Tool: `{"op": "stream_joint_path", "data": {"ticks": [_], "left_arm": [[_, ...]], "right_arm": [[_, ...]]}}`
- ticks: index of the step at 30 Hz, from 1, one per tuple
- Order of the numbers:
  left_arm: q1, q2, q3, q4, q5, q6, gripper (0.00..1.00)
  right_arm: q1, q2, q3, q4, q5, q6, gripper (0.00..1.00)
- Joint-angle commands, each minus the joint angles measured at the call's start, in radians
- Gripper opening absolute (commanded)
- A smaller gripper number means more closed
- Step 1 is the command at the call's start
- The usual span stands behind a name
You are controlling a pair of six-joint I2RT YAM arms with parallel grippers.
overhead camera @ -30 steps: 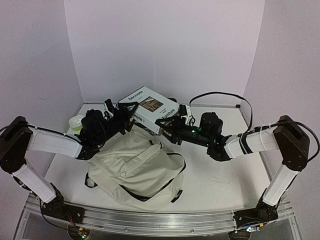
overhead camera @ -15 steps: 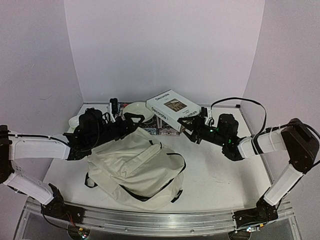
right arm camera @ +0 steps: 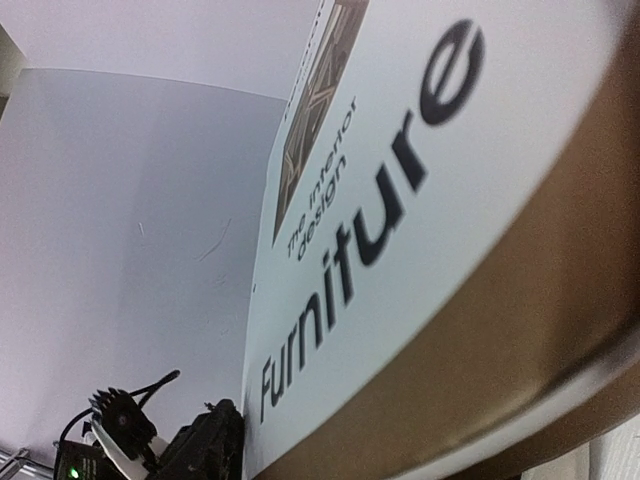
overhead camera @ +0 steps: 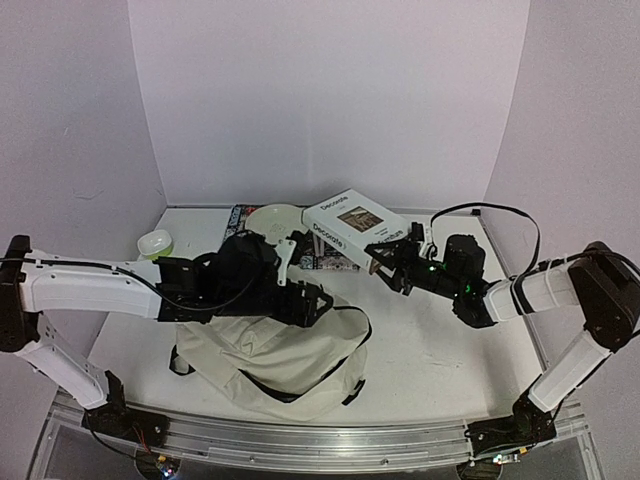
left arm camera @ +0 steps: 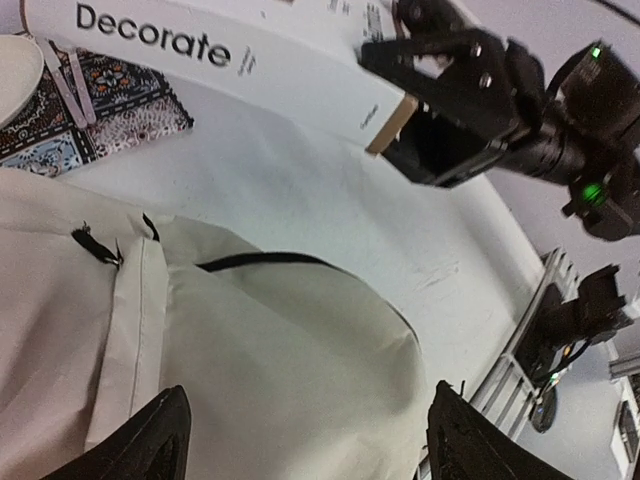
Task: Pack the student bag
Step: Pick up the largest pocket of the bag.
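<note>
top external looks down from high behind the arm bases over the whole table. left wrist hangs close over the student bag, facing the "decorate" book. right wrist sits almost against that book, shared by all three views.

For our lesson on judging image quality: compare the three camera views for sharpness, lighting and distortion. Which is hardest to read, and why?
Top external: even, soft light, with the student bag sharp. Left wrist: somewhat motion-blurred, but "Decorate" on the book reads clearly. Right wrist: hardest to read; the book fills much of the frame at very close range, its edge bowed by the lens and the nearest lettering blurred.
</note>
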Motion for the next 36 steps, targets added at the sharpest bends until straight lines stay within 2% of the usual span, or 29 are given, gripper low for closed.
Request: {"op": "stream_joint_path", "data": {"ticks": [1,7,15,21,28,33,36], "left_arm": [[-0.093,0.111,0.139,-0.185,-0.098,0.069,0.82],[-0.195,0.276,0.308,-0.338,-0.176,0.103,0.83],[-0.206,0.376,0.394,-0.456,-0.271,0.072,0.80],[-0.206,0.383,0.406,-0.523,-0.321,0.050,0.66],[-0.196,0.332,0.376,-0.546,-0.343,0.039,0.45],[-0.160,0.278,0.346,-0.550,-0.328,0.043,0.26],[-0.123,0.250,0.328,-0.556,-0.317,0.050,0.10]], "right_arm": [[-0.008,-0.072,-0.009,0.217,-0.018,-0.025,0.45],[-0.008,-0.096,-0.023,0.196,-0.017,-0.033,0.45],[-0.008,-0.113,-0.035,0.182,-0.017,-0.038,0.45],[-0.008,-0.118,-0.039,0.179,-0.016,-0.040,0.45],[-0.008,-0.124,-0.036,0.167,-0.030,-0.043,0.45],[-0.008,-0.147,-0.038,0.135,-0.040,-0.057,0.45],[-0.008,-0.169,-0.039,0.101,-0.047,-0.070,0.45]]}}
